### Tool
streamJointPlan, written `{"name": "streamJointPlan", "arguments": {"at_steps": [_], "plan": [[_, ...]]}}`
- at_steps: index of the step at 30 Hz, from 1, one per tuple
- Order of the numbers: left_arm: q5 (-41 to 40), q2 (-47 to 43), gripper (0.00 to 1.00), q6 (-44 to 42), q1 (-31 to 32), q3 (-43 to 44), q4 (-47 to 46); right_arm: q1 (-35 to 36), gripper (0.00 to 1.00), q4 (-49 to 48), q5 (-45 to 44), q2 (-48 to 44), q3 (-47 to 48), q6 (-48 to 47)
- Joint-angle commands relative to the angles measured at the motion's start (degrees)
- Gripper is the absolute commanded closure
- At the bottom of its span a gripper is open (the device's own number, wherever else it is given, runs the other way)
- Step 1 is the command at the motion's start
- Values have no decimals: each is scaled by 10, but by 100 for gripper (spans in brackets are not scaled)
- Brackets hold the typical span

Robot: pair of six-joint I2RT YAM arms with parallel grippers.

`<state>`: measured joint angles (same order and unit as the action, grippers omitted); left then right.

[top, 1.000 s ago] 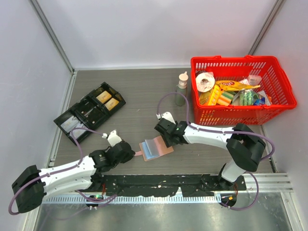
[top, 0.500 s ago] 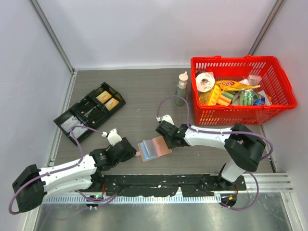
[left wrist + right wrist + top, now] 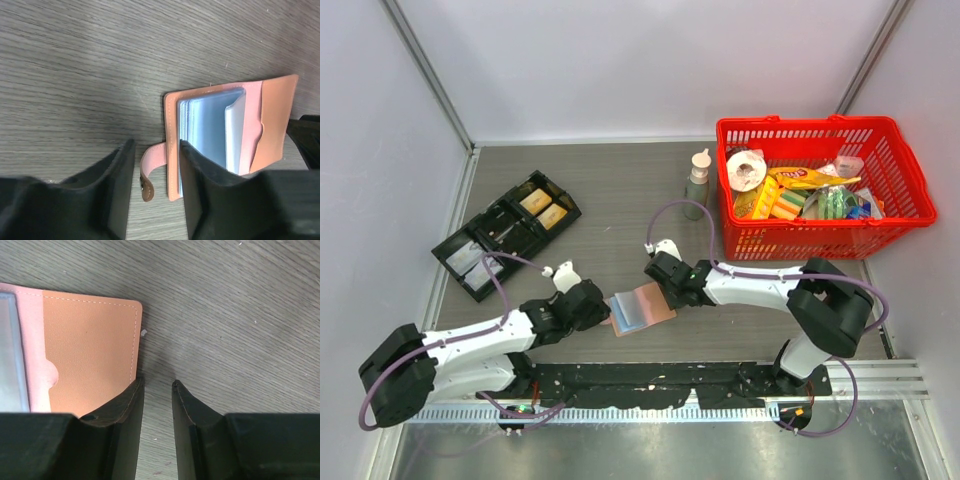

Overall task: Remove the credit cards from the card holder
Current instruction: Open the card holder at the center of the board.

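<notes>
1. Near the front edge of the table [image 3: 610,190], midway between the two arms: card holder [image 3: 642,308], tan-pink, lying opened flat, inner face up. Its tan flap [image 3: 274,117] is on the side towards the right arm.
2. Credit cards [image 3: 207,125]: none can be made out in the card holder's pale blue-grey plastic sleeve pages, one of which is lifted. None lies loose on the table.
3. Strap tab [image 3: 150,170]: pink with a dark snap end, projecting from the card holder's edge onto the wood on the left arm's side.
4. Left gripper [image 3: 156,145]: low at the strap-side edge, jaws parted. The strap tab lies in the gap and one finger [image 3: 200,170] overlaps the cover edge. Nothing is clamped.
5. Right gripper [image 3: 157,384]: down at the tan flap's outer corner, jaws a narrow slit apart with bare wood visible between them. One finger [image 3: 125,405] is at the flap's edge. Nothing is gripped.
6. Black compartment tray [image 3: 505,235]: far left, well apart, holding two tan blocks.
7. Bottle [image 3: 697,185]: upright, just beside the basket.
8. Red basket [image 3: 800,122]: far right, filled with assorted packets.
</notes>
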<state>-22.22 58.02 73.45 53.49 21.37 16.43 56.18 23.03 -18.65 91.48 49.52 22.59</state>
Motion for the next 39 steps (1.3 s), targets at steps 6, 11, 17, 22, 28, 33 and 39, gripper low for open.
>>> {"name": "streamJointPlan", "arguments": {"at_steps": [6,11,17,22,28,33,39], "plan": [[31,21,99,-39,-1,46,-12,2,68,-39,27,-52,-10,13],[52,9,100,-72,-1,95,-12,3,61,-40,6,-96,-4,28],[67,10,100,-85,-1,125,-29,2,36,-70,-16,-174,-16,49],[83,22,100,-83,0,121,-46,2,34,-100,36,-196,-22,50],[81,24,100,-81,0,120,-49,2,34,-124,97,-171,-27,48],[81,25,100,-81,-1,119,-48,2,26,-134,130,-129,-28,50],[82,22,100,-77,0,113,-48,2,15,-161,153,-112,-36,62]]}}
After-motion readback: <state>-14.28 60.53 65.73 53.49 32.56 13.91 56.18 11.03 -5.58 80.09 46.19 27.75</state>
